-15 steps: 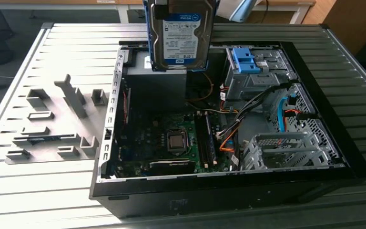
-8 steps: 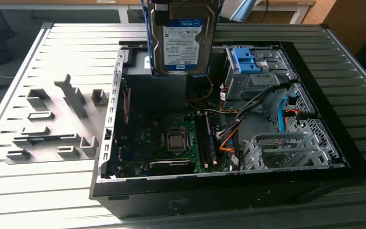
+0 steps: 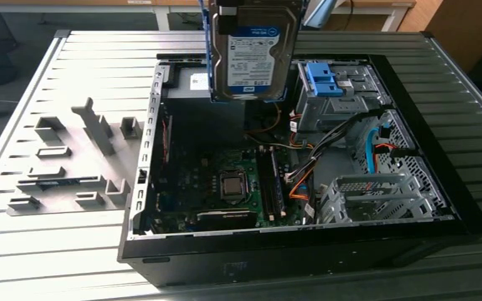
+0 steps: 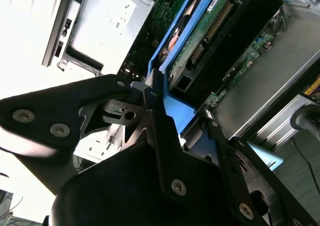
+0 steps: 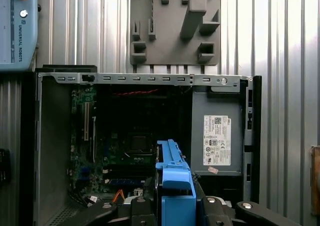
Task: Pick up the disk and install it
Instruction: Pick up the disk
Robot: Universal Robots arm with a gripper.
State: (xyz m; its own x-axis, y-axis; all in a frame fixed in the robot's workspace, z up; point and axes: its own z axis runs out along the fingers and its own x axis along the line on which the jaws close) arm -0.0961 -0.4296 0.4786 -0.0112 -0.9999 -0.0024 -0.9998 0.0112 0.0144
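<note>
The disk [image 3: 251,53] is a silver hard drive with a white-and-blue label and a blue frame. It hangs upright above the back of the open computer case [image 3: 308,241]. My gripper [image 4: 175,106] is shut on the disk's blue frame, one black finger [image 4: 150,93] on each side. In the second wrist view the disk [image 4: 200,33] shows its green circuit-board side. The first wrist view has the blue frame [image 5: 172,181] between the gripper [image 5: 175,205] fingers, over the case interior.
A bare blue bracket [image 3: 321,78] sits in the drive cage at the case's back right. The motherboard [image 3: 224,182], cables and a grey box with a white sticker [image 5: 217,136] lie below. A grey fixture plate [image 3: 65,163] lies beside the case, and a pendant [image 5: 17,26] rests nearby.
</note>
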